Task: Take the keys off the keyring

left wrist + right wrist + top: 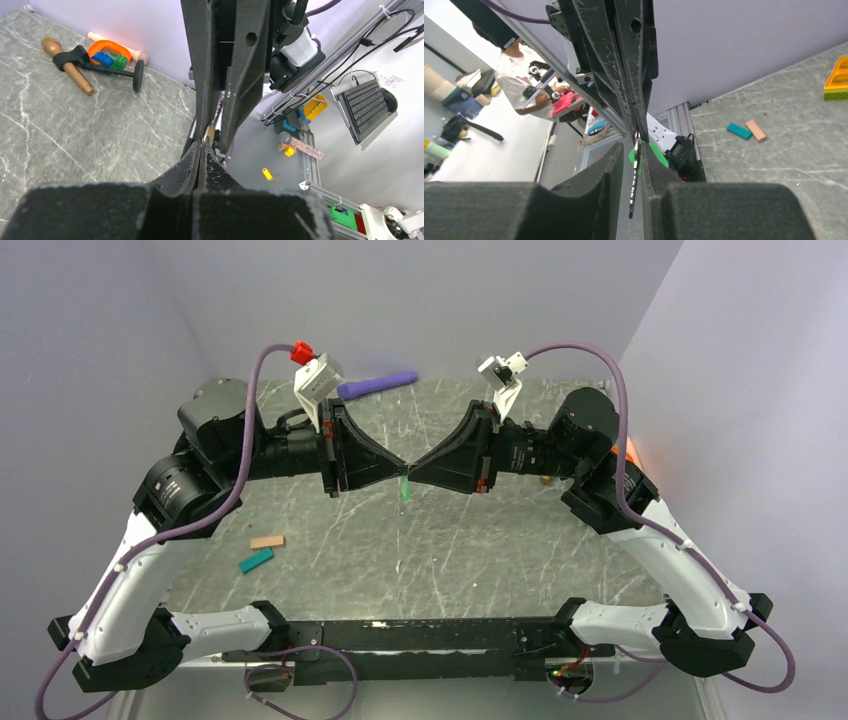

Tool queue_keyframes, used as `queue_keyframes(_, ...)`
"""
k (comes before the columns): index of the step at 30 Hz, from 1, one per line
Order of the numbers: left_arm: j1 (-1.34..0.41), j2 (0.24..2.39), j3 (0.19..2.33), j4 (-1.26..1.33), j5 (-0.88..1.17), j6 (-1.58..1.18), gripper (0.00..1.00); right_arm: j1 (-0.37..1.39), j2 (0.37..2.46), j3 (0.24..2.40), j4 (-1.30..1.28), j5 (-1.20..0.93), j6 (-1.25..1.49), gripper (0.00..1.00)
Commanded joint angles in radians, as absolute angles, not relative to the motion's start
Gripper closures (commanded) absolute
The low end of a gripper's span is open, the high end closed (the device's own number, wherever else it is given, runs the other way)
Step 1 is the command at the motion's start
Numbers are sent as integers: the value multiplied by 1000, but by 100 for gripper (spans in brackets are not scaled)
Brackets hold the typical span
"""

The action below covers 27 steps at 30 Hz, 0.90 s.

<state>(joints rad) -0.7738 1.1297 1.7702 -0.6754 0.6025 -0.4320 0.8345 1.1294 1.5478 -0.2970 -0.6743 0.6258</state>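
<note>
Two grippers meet tip to tip above the middle of the counter (470,550). The left gripper (397,465) has its fingers pressed tight together. The right gripper (417,467) is opening, with only a thin slit between its fingers. The keys (404,490), a tiny green strip from above, hang straight down from the spot where the tips touch. The left gripper has hold of them, though the pinch is small and dark. The ring is too small to make out. From the right wrist the green part shows broad and round behind the fingertips, with a thin silver key edge-on in front.

A teal block (256,560) and a tan block (267,541) lie close together near the left edge. A purple stick (377,386) lies at the far edge, with its left end behind the left arm. Some toys sit by the right edge: a gold stick (80,80), an orange clamp (105,47) and a black bar (138,75). The right arm hides them from above. A keyboard (365,107) sits off the counter, and its letters are too small to read.
</note>
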Motion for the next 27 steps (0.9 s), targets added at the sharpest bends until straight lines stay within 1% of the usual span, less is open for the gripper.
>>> queue_keyframes(1, -774, 1124, 1784, -668, 563, -430, 100, 836, 1126, 1572, -186, -702, 655, 72)
queue_keyframes(4, -775, 1122, 1787, -673, 557, -427, 100, 837, 1126, 1567, -185, -703, 654, 62)
queue_keyframes(5, -774, 1123, 1787, -673, 557, -426, 100, 838, 1126, 1566, -187, -704, 651, 61)
queue_keyframes(13, -774, 1130, 1805, -680, 552, -418, 100, 837, 1111, 1558, -214, -684, 631, 61)
queue_keyframes(17, -773, 1135, 1814, -683, 544, -413, 100, 836, 1107, 1554, -213, -680, 632, 67)
queue_keyframes(22, -775, 1133, 1817, -667, 532, -423, 100, 836, 1110, 1552, -207, -677, 636, 84)
queue_keyframes(24, -775, 1128, 1808, -649, 526, -437, 100, 836, 1111, 1552, -202, -676, 640, 86)
queue_keyframes(27, -773, 1110, 1769, -601, 517, -466, 100, 837, 1111, 1549, -197, -673, 642, 87)
